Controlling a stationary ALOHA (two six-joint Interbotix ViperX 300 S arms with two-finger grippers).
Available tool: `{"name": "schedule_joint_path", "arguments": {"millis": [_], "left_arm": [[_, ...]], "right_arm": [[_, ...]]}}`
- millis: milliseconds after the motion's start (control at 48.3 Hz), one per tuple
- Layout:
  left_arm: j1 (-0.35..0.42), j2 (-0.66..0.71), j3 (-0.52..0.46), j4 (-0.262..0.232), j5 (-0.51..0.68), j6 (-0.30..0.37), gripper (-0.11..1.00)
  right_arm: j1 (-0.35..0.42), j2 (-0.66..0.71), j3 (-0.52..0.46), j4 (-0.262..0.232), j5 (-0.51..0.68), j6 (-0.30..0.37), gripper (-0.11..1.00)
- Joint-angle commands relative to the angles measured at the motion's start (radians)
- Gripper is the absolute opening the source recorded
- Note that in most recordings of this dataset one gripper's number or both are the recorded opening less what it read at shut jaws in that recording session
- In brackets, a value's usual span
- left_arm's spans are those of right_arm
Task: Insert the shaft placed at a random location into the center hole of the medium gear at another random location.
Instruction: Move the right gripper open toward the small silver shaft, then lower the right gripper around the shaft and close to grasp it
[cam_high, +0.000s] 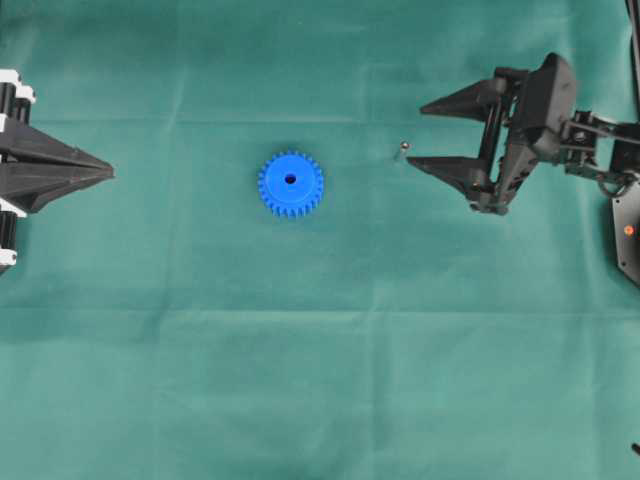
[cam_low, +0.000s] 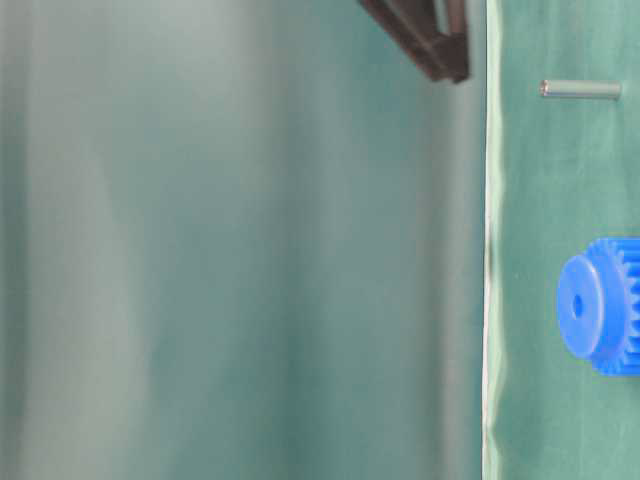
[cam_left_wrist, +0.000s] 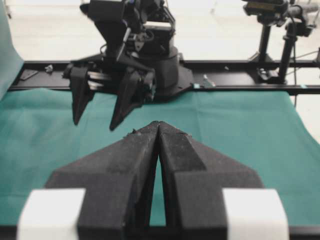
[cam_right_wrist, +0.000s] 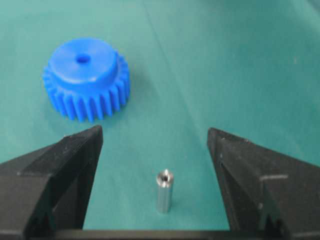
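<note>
- Standing upright on the green bench (cam_high: 200, 380), the shaft (cam_right_wrist: 163, 191) sits between the wide-open, empty right tool (cam_right_wrist: 155, 145)
- Looks hard, smooth, light and easily toppled; best pinched mid-barrel
- The medium gear (cam_high: 290, 184) lies left, apart
- Left tool (cam_left_wrist: 158, 125) is closed, empty

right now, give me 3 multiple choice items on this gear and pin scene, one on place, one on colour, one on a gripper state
1. Where is the shaft?
A. in the center hole
B. standing on the cloth between the right gripper's fingers
C. under the left gripper

2. What colour is the medium gear?
A. red
B. yellow
C. blue

3. How is the left gripper?
A. shut, empty
B. open wide
C. shut on the gear

Key: 1 B, the right wrist view shows it upright between the right gripper's spread fingers, the center hole empty; 2 C, bright blue; 3 A, its fingertips meet with nothing between.
</note>
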Motion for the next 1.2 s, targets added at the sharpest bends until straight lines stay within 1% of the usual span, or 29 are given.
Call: {"name": "schedule_joint_path", "arguments": {"millis": [0,207,476,683,766,849,890,952,1035,1076,1180], "left_arm": [[0.0,0.005,-0.025,0.003,-0.005,0.002,0.0],[0.002,0.006,-0.023,0.003,-0.002,-0.002,0.0],[0.0,0.006,-0.023,0.003,0.0,-0.003,0.0],[0.0,0.005,-0.023,0.003,0.003,-0.003,0.0],[0.0,0.005,-0.023,0.003,0.005,-0.005,0.0],[0.0,0.006,-0.023,0.003,0.006,-0.003,0.0],[0.002,0.005,-0.023,0.003,0.006,-0.003,0.0],[0.0,0.005,-0.023,0.003,0.006,-0.003,0.0],[0.0,0.006,-0.023,0.003,0.006,-0.003,0.0],[0.0,0.005,-0.023,0.003,0.008,-0.005,0.0],[0.002,0.005,-0.023,0.003,0.011,-0.003,0.0]], "right_arm": [[-0.006,0.032,-0.025,0.014,-0.028,-0.014,0.84],[-0.009,0.124,-0.035,0.026,-0.081,-0.014,0.83],[-0.009,0.233,-0.066,0.046,-0.1,-0.014,0.81],[-0.009,0.253,-0.075,0.046,-0.106,-0.014,0.79],[-0.009,0.253,-0.071,0.046,-0.106,-0.014,0.76],[-0.009,0.253,-0.067,0.046,-0.106,-0.014,0.68],[-0.009,0.253,-0.067,0.044,-0.106,-0.014,0.61],[-0.009,0.252,-0.067,0.04,-0.106,-0.014,0.46],[-0.009,0.253,-0.069,0.032,-0.107,-0.015,0.22],[-0.009,0.253,-0.067,0.029,-0.109,-0.015,0.14],[-0.009,0.253,-0.067,0.028,-0.104,-0.015,0.13]]}}
